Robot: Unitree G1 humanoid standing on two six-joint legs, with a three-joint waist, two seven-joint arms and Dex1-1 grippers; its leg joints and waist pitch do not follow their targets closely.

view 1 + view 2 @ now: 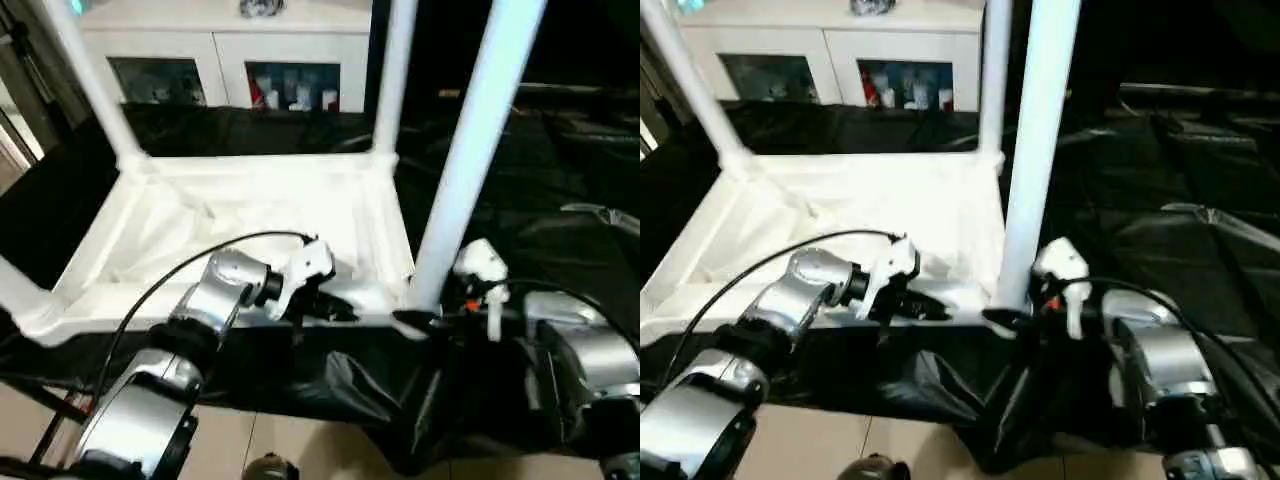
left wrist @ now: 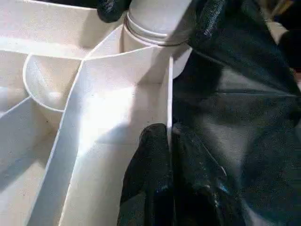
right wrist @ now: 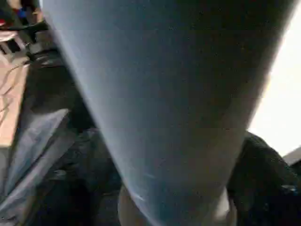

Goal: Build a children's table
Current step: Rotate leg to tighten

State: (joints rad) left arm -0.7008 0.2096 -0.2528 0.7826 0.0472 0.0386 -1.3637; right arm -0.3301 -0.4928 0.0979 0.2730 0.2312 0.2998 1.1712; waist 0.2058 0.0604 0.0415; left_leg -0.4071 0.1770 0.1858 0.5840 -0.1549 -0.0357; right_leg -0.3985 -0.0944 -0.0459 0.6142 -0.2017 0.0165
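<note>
The white tabletop [image 1: 250, 215] lies upside down on the black-draped work table [image 1: 560, 250], ribs up, so legs can plug into its corner sockets. My left gripper [image 1: 318, 300] is pinched shut on the near rim, steadying it. Just right, the near-right leg [image 1: 470, 150] stands in its socket between my right gripper's [image 1: 1018, 322] open fingers.
</note>
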